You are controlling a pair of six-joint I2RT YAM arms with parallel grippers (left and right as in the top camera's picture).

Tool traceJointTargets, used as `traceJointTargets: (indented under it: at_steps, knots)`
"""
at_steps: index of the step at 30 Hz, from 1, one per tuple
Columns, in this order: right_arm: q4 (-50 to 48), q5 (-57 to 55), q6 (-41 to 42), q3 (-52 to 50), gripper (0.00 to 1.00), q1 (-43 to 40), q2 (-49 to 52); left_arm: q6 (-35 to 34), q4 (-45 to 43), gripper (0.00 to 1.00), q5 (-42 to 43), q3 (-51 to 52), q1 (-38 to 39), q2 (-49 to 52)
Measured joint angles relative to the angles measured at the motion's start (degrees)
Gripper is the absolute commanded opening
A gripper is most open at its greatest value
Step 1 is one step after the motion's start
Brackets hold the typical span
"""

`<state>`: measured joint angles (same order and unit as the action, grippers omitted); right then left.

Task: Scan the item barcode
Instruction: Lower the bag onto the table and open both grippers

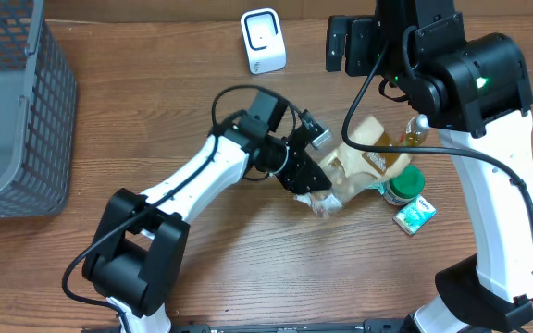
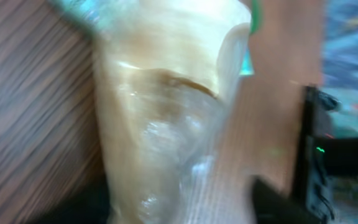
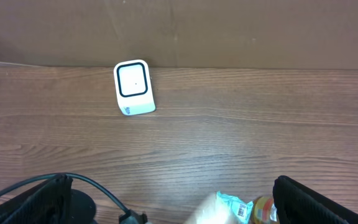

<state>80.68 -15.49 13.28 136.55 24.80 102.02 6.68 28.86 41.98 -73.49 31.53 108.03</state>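
The item is a clear plastic bag of pale bread lying at the table's centre. In the blurred left wrist view the bag fills the middle of the frame. My left gripper is at the bag's near end with its dark fingers spread to either side, and a gap shows beside the plastic. The white scanner stands at the back. My right gripper hangs open high above the table, facing the scanner. A barcode label on a teal packet beside the bag shows at that view's lower edge.
A bottle of amber liquid, a green-lidded jar and a small teal box lie right of the bag. A grey wire basket stands at the left edge. A black cable hangs below the right wrist.
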Motion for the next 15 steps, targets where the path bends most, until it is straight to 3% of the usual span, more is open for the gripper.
traceJointTargets:
  at_steps: [7,15]
  knots:
    - [1.5,0.0,0.0,0.0,1.0,0.0,0.0,-8.2,-1.9,1.0,-10.9,0.3,-1.2,0.0]
    - [1.5,0.0,0.0,0.0,1.0,0.0,0.0,-11.9,-1.9,1.0,-17.3,0.3,-7.3,0.0]
